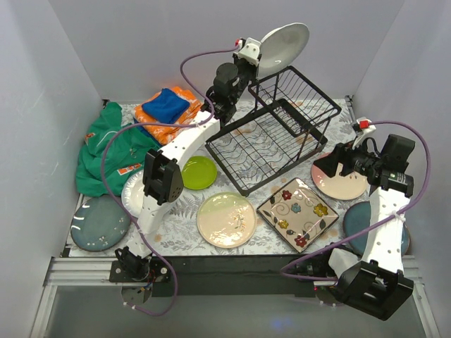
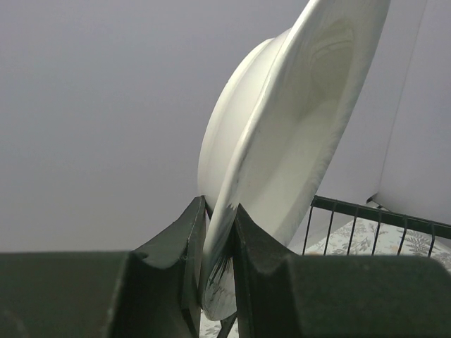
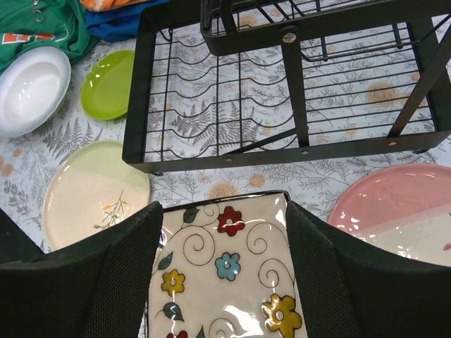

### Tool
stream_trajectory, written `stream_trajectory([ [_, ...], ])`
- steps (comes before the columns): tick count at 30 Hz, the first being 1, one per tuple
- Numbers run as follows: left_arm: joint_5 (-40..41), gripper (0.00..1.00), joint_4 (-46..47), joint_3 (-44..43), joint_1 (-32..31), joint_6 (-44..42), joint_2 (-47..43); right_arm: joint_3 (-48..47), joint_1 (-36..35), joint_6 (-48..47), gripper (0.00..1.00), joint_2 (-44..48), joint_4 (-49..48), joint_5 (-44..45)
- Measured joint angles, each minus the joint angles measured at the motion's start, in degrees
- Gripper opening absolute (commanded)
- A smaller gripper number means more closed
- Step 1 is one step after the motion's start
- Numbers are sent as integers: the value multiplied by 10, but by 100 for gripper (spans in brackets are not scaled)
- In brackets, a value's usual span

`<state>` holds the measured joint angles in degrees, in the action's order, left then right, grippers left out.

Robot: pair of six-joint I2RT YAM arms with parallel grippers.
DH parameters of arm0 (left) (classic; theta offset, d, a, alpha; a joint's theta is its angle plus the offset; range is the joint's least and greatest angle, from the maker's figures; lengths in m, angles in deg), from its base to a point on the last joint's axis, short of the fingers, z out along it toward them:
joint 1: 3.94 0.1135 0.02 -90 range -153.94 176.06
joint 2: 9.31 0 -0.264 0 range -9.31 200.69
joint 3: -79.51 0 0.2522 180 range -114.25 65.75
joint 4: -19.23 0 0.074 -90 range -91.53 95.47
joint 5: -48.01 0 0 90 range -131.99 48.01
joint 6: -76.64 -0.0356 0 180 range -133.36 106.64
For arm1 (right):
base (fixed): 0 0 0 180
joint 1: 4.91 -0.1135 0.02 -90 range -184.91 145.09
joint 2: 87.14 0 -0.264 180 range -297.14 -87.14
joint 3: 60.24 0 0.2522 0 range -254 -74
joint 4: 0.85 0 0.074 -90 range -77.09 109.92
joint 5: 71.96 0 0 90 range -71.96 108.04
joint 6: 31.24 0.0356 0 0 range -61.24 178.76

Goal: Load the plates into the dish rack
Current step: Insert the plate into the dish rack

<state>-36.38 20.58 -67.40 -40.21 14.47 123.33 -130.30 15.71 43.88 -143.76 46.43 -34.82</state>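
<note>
white plate [image 1: 284, 44] clamped rim-first in outstretched left pincer [image 1: 258, 63] above dish rack [image 1: 268, 137]; right pincer [image 3: 224, 211] open.

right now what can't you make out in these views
Left wrist view: the white plate's top, past the upper edge; its gripped rim, between the left fingers.
Top view: most of the dark teal plate under the right arm.
Right wrist view: the square flowered plate's sides and near end, behind the right fingers and bottom edge.
Right wrist view: the pink-and-cream plate, cut by the right edge.
</note>
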Motion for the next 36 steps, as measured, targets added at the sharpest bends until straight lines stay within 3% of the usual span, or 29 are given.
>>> stream_trajectory([
  [36, 105, 0, 3, 44, -33, -37, 3, 17, 0, 3, 76, 0, -15, 0],
])
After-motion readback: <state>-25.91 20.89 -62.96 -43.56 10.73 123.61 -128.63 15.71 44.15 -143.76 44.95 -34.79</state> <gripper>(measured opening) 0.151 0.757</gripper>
